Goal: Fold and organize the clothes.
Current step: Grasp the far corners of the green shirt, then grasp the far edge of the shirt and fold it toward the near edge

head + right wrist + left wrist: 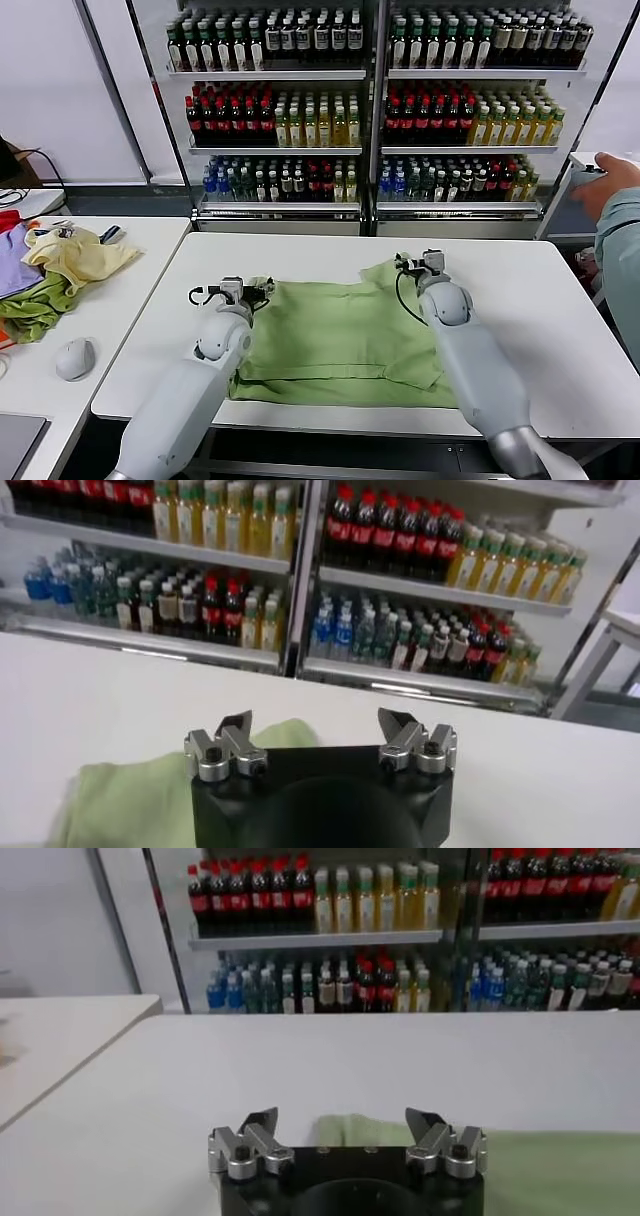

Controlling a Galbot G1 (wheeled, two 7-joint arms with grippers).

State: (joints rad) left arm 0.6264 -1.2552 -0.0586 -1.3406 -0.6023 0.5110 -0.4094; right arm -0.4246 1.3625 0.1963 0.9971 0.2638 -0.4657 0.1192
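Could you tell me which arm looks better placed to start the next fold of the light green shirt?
Probably the right. The right claw is open at the raised, already turned-in sleeve of the light green cotton polo shirt. The left claw, also open, sits at the opposite sleeve, equally near, so the advantage is slight.

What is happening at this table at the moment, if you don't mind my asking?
A two-armed robot is working on a light green shirt spread flat on the white table. Its left end effector is open at the shirt's far left corner, and its right end effector is open at the far right corner, where the fabric is bunched up. Neither holds the cloth yet. A pile of other garments lies on the side table to the left.
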